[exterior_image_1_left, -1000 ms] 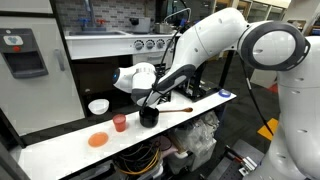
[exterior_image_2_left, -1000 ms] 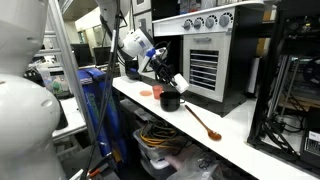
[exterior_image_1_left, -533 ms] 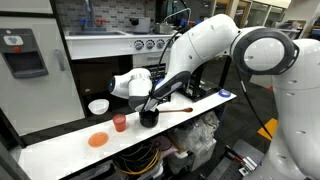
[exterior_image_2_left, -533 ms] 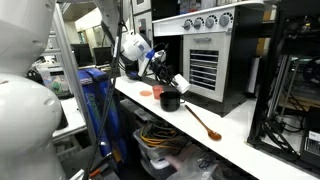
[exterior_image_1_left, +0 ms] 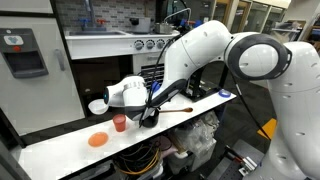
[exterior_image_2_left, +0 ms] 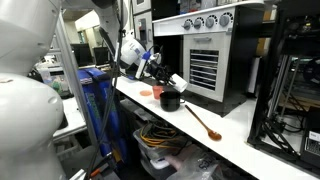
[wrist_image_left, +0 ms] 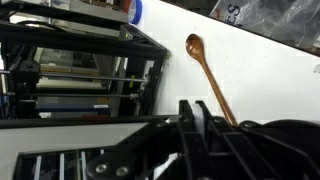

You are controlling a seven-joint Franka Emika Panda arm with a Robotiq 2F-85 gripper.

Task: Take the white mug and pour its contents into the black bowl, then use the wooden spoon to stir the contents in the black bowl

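step: pour | gripper (exterior_image_2_left: 170,80) clamped on white mug (exterior_image_2_left: 178,84), tipped just above black bowl (exterior_image_2_left: 170,101) at middle of counter (exterior_image_1_left: 55,148) | hold lip over bowl centre, tip slowly, no rim contact | wooden spoon (exterior_image_2_left: 203,122) beside bowl, untouched

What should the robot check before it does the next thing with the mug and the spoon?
1. Gripper shut on the white mug: ok.
2. Mug tilted above the black bowl: ok.
3. Mug poured empty: cannot tell, its inside is hidden.
4. Wooden spoon lying free on the table, ready to grab: ok.
5. Red cup standing apart from the bowl: ok.
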